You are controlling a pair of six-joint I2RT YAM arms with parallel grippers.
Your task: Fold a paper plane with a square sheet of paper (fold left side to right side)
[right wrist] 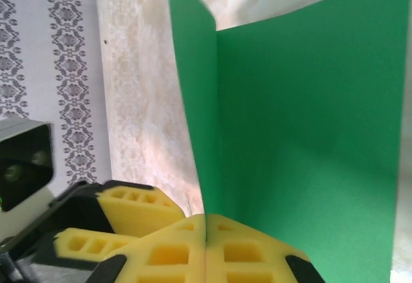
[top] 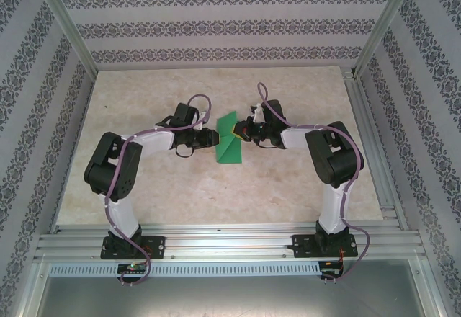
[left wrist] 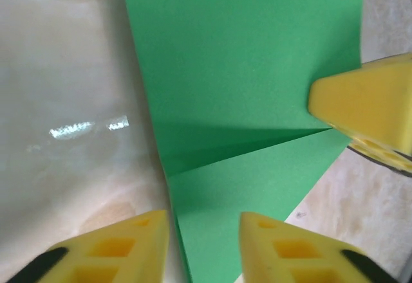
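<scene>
The square sheet of paper [top: 229, 148] is bright green and creased, lying mid-table with one flap raised. In the left wrist view the paper [left wrist: 244, 51] shows a diagonal crease and an overlapping lower layer. My left gripper [top: 214, 138] is at the sheet's left edge. Its jaws stand open [left wrist: 205, 222], and the paper's edge runs between the yellow fingers without being pinched. My right gripper [top: 244, 133] is at the sheet's right side, shut on the edge of the upright flap [right wrist: 206, 220]. The flap [right wrist: 302, 135] rises steeply in front of that camera.
The beige marbled tabletop [top: 180, 194] spreads around the paper. Patterned walls and metal frame rails [top: 371, 137] close it in. Both arms meet over the middle, their fingertips [left wrist: 335, 103] a short way apart, and the left gripper's fingers [right wrist: 132, 209] show beside the right one's.
</scene>
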